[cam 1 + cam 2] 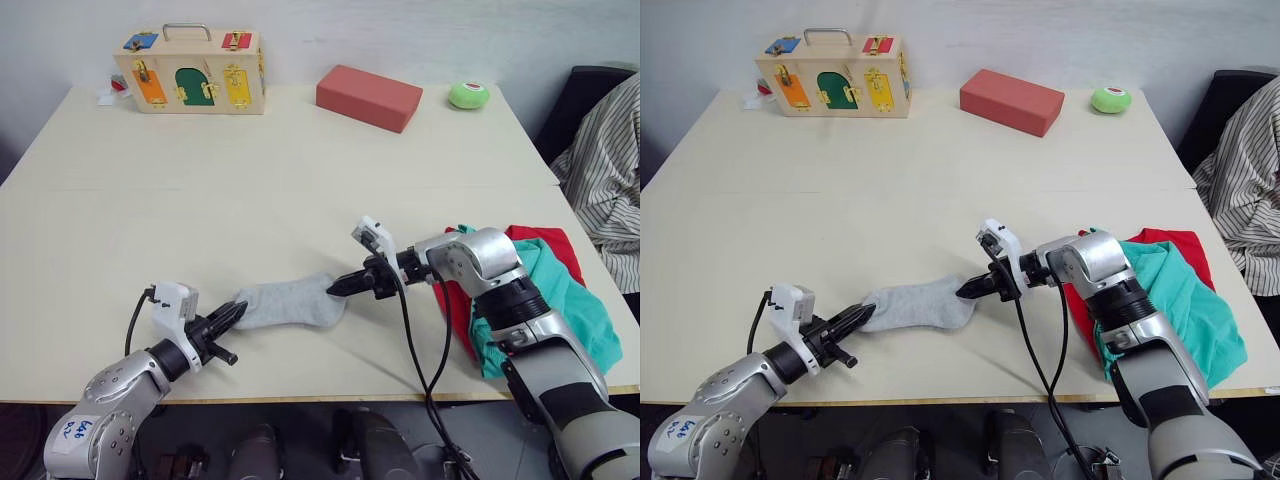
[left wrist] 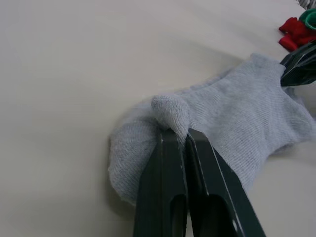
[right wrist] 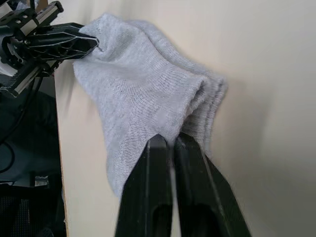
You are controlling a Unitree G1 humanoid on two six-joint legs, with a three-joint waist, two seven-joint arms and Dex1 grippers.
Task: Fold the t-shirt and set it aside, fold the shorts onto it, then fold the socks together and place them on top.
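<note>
The light grey socks (image 1: pixel 291 303) lie stretched flat near the table's front edge, stacked one on the other. My left gripper (image 1: pixel 238 311) is shut on their left end, pinching a small bunch of cloth (image 2: pixel 170 112). At the right end, my right gripper (image 1: pixel 334 287) is shut on the socks' edge (image 3: pixel 163 126). The teal-green shorts (image 1: pixel 555 300) lie folded over the red t-shirt (image 1: pixel 545 243) at the table's right front, beside and behind my right arm.
At the back of the table stand a wooden latch box (image 1: pixel 190 71), a red-brown brick-shaped block (image 1: pixel 368 97) and a small green ball (image 1: pixel 468 95). A person in a striped shirt (image 1: pixel 605 170) sits at the right edge.
</note>
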